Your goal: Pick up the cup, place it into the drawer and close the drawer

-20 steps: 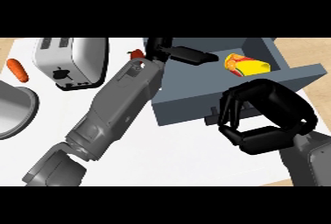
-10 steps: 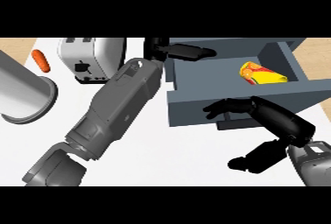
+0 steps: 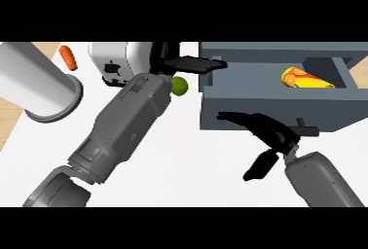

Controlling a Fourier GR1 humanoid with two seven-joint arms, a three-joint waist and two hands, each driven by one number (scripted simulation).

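Cup (image 3: 305, 79): inside open drawer (image 3: 273, 104), right half. Right hand (image 3: 269, 133): fingers straight and spread, lying across drawer front, holding nothing. Left hand (image 3: 188, 63): fingers extended, empty, at drawer's left rim. Toaster (image 3: 119, 61), green fruit (image 3: 179, 86), carrot (image 3: 68, 57) left of drawer.

the drawer (image 3: 316, 104) looks matt grey, the cup (image 3: 305, 79) glossy, the counter (image 3: 194, 165) smooth white, the toaster (image 3: 119, 61) metallic.

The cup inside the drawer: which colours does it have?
The cup is yellow with orange-red markings; the head view shows it best.
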